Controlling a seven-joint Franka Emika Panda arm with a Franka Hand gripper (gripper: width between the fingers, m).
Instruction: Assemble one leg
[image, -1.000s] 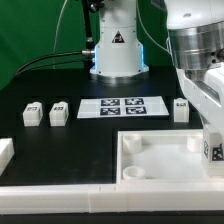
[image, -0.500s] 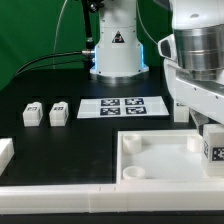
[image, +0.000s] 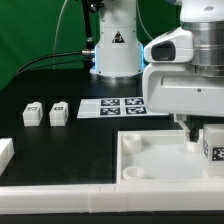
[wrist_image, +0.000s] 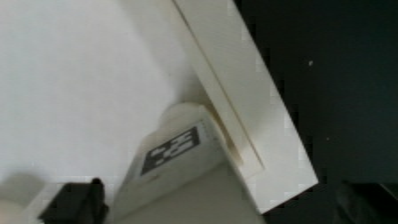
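A leg (image: 213, 146), a small white block with a black-and-white tag, stands at the right edge of the large white tray (image: 150, 165). It also shows in the wrist view (wrist_image: 178, 150), against the tray's wall (wrist_image: 240, 100). Two more legs (image: 32, 114) (image: 58, 112) lie on the black table at the exterior view's left. My gripper (image: 190, 134) hangs low over the tray's right part, with its fingers on either side of the tagged leg. In the wrist view the gripper (wrist_image: 214, 205) is open and holds nothing; two dark fingers show. The arm hides the table behind it.
The marker board (image: 112, 106) lies flat behind the tray. A white bracket (image: 5, 152) sits at the exterior view's left edge, and a white rail (image: 60, 190) runs along the front. The robot base (image: 115, 50) stands at the back.
The arm has turned its gripper in place over the tray's right part. It now hides the leg that stood behind the tray at the right.
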